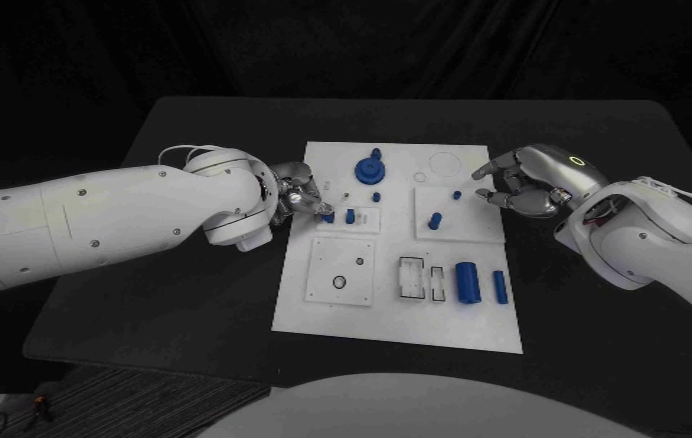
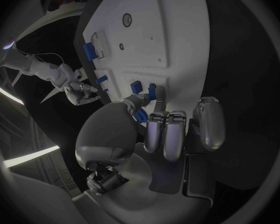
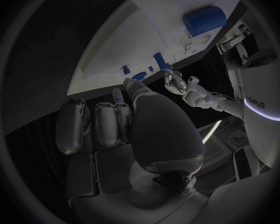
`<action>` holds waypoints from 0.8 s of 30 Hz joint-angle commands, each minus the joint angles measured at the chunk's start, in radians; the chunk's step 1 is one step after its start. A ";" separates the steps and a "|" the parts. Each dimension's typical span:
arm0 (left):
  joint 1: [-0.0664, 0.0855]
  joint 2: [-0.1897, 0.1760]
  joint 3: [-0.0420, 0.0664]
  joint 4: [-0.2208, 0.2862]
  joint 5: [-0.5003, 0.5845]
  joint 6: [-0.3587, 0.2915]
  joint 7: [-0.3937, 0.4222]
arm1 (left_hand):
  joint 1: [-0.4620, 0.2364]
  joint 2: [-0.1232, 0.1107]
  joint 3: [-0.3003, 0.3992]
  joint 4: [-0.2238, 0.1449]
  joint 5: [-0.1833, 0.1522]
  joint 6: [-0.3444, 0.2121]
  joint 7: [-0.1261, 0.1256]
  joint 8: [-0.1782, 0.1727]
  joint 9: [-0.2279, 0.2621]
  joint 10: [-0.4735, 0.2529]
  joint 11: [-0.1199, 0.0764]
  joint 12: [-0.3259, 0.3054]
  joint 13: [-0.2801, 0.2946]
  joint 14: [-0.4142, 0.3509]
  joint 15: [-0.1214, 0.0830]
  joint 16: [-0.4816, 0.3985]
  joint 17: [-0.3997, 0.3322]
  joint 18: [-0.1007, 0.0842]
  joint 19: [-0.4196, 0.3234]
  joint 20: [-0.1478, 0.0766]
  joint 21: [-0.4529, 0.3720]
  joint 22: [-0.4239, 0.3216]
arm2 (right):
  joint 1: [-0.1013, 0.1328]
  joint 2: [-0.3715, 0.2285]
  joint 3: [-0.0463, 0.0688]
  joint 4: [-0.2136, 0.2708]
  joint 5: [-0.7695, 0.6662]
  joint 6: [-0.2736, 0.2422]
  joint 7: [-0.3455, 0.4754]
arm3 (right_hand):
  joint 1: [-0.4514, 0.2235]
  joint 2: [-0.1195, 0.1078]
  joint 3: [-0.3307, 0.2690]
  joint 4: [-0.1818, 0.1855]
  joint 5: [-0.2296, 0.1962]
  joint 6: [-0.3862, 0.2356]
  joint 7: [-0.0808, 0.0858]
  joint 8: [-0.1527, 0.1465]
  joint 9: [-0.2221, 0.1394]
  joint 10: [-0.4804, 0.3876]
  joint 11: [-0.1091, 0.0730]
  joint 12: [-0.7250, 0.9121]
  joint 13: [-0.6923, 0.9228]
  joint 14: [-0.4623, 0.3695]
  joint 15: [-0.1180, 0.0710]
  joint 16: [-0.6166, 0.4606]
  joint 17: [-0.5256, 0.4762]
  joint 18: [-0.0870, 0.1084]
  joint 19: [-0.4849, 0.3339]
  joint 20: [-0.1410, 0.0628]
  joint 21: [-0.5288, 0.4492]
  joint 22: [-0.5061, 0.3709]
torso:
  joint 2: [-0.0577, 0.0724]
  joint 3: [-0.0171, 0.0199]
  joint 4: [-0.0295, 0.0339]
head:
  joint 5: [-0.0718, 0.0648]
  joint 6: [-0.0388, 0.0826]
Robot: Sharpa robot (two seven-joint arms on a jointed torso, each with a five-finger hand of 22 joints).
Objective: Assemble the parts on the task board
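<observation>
The white task board (image 1: 397, 318) lies mid-table with blue parts on it: a round gear piece (image 1: 371, 170), small pegs (image 1: 434, 221), a thick cylinder (image 1: 467, 281) and a thinner one (image 1: 500, 286). My left hand (image 1: 300, 198) is at the board's left edge. One fingertip (image 2: 159, 91) touches a short blue peg (image 2: 151, 90), with the thumb close on the peg's other side. I cannot make out a firm pinch. My right hand (image 1: 526, 183) hovers over the board's right edge near a tiny blue part (image 1: 456, 195), its fingers bent and apart, holding nothing.
Two rectangular slots (image 1: 423, 279) sit beside the thick cylinder, and a square sub-plate with a ring (image 1: 339, 282) lies at the board's near left. Black table (image 1: 188, 288) surrounds the board on all sides.
</observation>
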 commanded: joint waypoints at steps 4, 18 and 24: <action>-0.004 0.004 -0.001 -0.005 0.000 0.016 0.027 | 0.001 0.012 0.033 -0.024 -0.009 -0.004 -0.006 0.004 0.003 0.093 -0.005 -0.006 0.252 0.104 -0.005 0.003 0.263 0.004 -0.006 0.001 -0.004 0.177 | -0.004 0.000 0.000 0.000 -0.005 -0.007 -0.013 | 0.006 -0.001 0.006 0.000 0.006 0.007 0.000 -0.002 -0.002 0.005 0.003 -0.004 -0.164 0.044 0.006 0.000 -0.001 -0.006 0.018 0.009 -0.001 0.189 | -0.001 0.0005 -0.0004 | 0.001 0.000; -0.005 0.007 -0.001 -0.018 0.000 0.023 0.041 | 0.002 0.013 0.034 -0.023 -0.012 -0.005 -0.006 0.005 0.004 0.090 -0.005 -0.010 0.249 0.104 -0.005 0.003 0.263 0.005 -0.009 0.001 -0.008 0.175 | -0.005 0.001 0.000 -0.002 -0.005 -0.007 -0.014 | 0.004 -0.002 0.010 -0.001 0.007 0.008 0.000 -0.003 -0.002 0.005 0.003 -0.004 -0.164 0.044 0.006 -0.001 -0.002 -0.006 0.018 0.010 -0.001 0.189 | 0.000 0.0002 -0.0001 | -0.001 0.000; -0.005 0.009 -0.001 -0.019 0.000 0.031 0.045 | 0.005 0.011 0.034 -0.024 -0.022 -0.008 -0.007 0.007 0.007 0.089 -0.005 -0.011 0.248 0.104 -0.005 0.003 0.263 0.005 -0.010 0.001 -0.009 0.175 | -0.006 0.002 0.000 -0.002 -0.005 -0.007 -0.014 | 0.004 -0.002 0.010 -0.001 0.007 0.008 0.000 -0.003 -0.002 0.005 0.003 -0.004 -0.164 0.044 0.006 -0.001 -0.002 -0.006 0.018 0.010 -0.001 0.189 | 0.000 0.0003 -0.0007 | 0.001 0.000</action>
